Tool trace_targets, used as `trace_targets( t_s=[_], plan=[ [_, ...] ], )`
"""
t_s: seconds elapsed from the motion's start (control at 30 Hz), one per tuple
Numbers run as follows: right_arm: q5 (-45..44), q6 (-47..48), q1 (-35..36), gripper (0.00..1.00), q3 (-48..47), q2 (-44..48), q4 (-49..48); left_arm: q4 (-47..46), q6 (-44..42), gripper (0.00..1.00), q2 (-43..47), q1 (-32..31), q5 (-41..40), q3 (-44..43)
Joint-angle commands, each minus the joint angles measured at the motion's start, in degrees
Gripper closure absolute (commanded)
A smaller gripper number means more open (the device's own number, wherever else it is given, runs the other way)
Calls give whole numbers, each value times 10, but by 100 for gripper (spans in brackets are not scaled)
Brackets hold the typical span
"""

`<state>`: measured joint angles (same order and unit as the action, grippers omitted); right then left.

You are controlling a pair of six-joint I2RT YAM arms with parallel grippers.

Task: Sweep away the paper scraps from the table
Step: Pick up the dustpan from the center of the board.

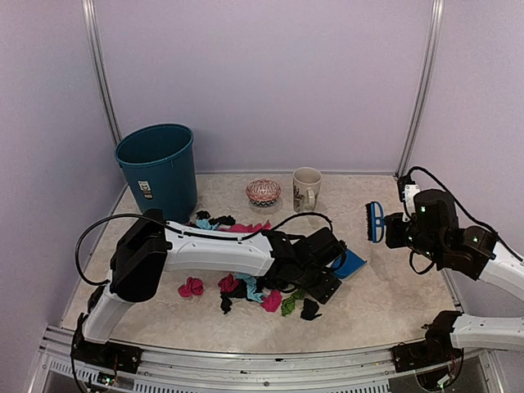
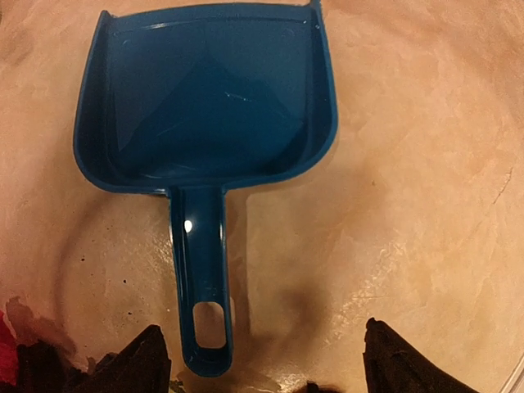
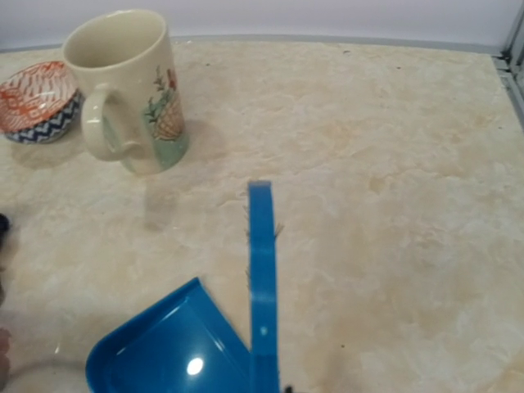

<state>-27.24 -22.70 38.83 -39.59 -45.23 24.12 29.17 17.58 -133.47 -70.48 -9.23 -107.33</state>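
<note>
Paper scraps (image 1: 246, 288) in pink, black, light blue and green lie in a loose heap under my left arm, with more (image 1: 221, 222) behind it; one pink scrap (image 2: 5, 350) shows at the left wrist view's edge. The blue dustpan (image 1: 351, 264) lies flat on the table (image 1: 385, 295), empty (image 2: 205, 98), handle towards my left gripper (image 2: 266, 372). That gripper (image 1: 326, 264) is open, its left finger (image 2: 139, 364) beside the handle end, not gripping it. My right gripper (image 1: 393, 230) is shut on the blue brush (image 1: 375, 221) and holds it above the table (image 3: 262, 270).
A teal bin (image 1: 157, 168) stands at the back left. A patterned bowl (image 1: 263, 191) and a cream mug (image 1: 306, 188) stand at the back middle, also in the right wrist view: bowl, mug. The dustpan's corner (image 3: 164, 352) shows there too.
</note>
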Motion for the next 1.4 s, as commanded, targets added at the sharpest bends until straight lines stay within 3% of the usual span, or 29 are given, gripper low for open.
trace_targets(
  t_s=[0.0, 0.4, 1.07, 1.37],
  plan=[
    [31, 12, -12, 100, -11, 4, -17, 22, 2, 23, -23, 14, 14, -36],
    [54, 11, -16, 100, -1, 22, -14, 27, -1, 36, -80, 25, 17, -100],
    [72, 13, -17, 100, 1, 18, -23, 15, -3, 71, -110, 31, -2, -103],
    [74, 9, -17, 100, 6, 18, -24, 6, -11, 92, -111, 31, -29, -96]
  ],
)
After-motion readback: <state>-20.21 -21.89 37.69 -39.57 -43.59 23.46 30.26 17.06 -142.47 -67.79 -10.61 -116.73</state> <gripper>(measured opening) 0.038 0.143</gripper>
